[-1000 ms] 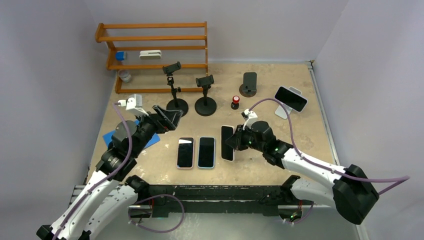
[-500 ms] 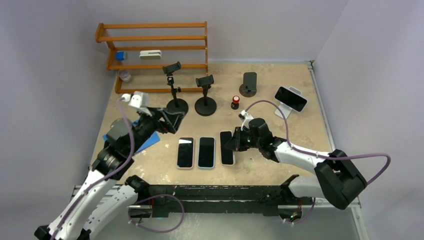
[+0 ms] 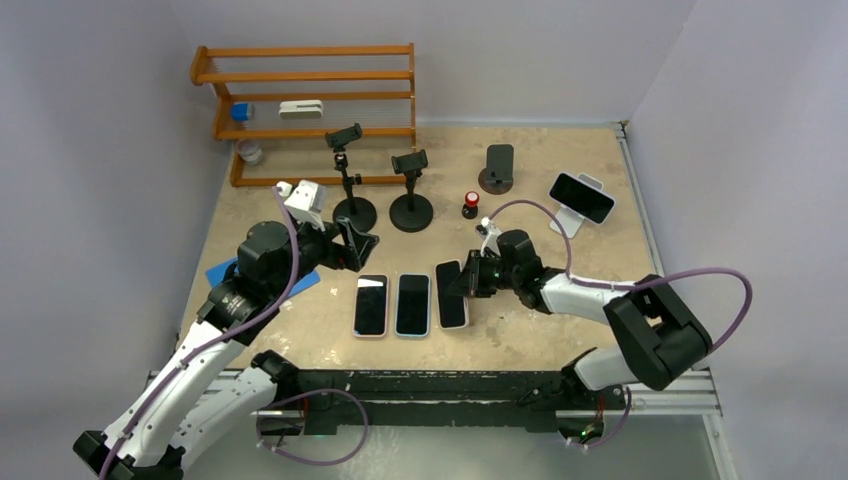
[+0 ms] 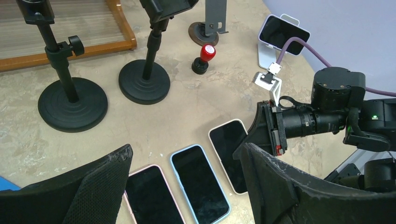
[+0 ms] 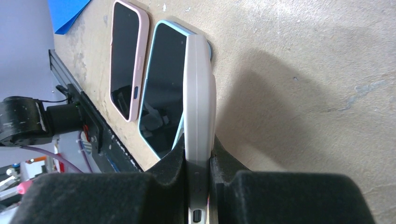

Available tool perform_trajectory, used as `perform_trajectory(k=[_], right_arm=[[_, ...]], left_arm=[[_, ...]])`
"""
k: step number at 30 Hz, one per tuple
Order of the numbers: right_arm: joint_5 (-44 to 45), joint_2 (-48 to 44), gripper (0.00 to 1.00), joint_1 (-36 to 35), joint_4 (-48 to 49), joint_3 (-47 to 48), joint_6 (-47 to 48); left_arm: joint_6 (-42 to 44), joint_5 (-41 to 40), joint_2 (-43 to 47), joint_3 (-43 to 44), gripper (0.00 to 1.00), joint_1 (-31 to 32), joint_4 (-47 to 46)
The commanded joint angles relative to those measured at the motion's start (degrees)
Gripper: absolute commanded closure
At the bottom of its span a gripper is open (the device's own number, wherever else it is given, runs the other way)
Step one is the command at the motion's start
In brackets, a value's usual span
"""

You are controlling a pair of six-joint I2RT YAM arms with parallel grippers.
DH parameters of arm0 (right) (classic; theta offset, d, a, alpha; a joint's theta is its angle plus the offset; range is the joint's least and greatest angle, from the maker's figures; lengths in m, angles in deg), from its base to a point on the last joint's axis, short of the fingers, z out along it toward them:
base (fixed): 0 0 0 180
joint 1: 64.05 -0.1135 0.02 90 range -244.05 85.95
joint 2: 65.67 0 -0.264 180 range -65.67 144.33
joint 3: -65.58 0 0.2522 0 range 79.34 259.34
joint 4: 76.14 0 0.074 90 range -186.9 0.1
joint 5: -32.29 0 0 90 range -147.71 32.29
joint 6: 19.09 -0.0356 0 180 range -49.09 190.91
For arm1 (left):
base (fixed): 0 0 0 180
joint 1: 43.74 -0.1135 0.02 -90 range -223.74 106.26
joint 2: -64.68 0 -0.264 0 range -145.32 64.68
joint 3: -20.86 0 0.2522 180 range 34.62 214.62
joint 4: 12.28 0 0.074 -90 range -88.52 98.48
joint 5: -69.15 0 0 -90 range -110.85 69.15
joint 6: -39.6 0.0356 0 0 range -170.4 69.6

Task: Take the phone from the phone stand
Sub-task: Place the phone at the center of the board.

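At the far left of the beige mottled desk (image 3: 520, 345) we see an orange wooden slatted rack (image 3: 300, 75). Its middle shelf carries a small blue block (image 3: 240, 112) and a white oblong piece (image 3: 300, 108), and a small clear jar (image 3: 250, 152) sits at its lower level. A flat blue sheet (image 3: 222, 272) lies on the desk beneath the left arm. The left gripper (image 3: 357, 246) hovers over the near row of phones, its fingers wide apart and holding nothing. Behind it stand a taller black round-based clamp stand (image 3: 347, 175) and a shorter black clamp stand (image 3: 410, 190), both upright. On the desk a pink-cased phone (image 3: 370, 305) and a blue-cased phone (image 3: 412, 304) lie flat side by side, screens up. Just right of them is the white-cased phone (image 4: 224, 144), screen up and low at the desk, with the right gripper (image 3: 466, 284) fingers clamped on its two faces at its right end; we cannot tell whether it rests on the desk. Farther back stand a red-capped black stamp (image 3: 470, 205) and a dark grey upright plate stand (image 3: 498, 165). At the far right a white angled phone stand (image 4: 265, 58) holds a black-screened phone (image 4: 284, 31), which leans on it
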Motion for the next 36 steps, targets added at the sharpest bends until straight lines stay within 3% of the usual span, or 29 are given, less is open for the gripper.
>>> perform_trajectory(k=[1,12,22,36], right_arm=[[-4.10,2.27,1.00,0.14,3.82,-1.10,-2.45],[-8.95,-0.41,1.00,1.29,7.30,-5.17,-11.10],[-13.77,3.77,1.00,2.64,12.54,-7.60,-15.62],[-11.81,7.63,1.00,3.11,21.80,-8.64,-21.44]], left_arm=[[1.36,-0.63,0.88,2.16,0.17,0.15,-1.64],[1.06,0.60,1.70,1.91,0.18,0.11,-2.20],[0.79,1.09,2.28,1.90,0.18,0.15,-2.22],[0.70,1.41,2.19,1.86,0.18,0.11,-2.37]])
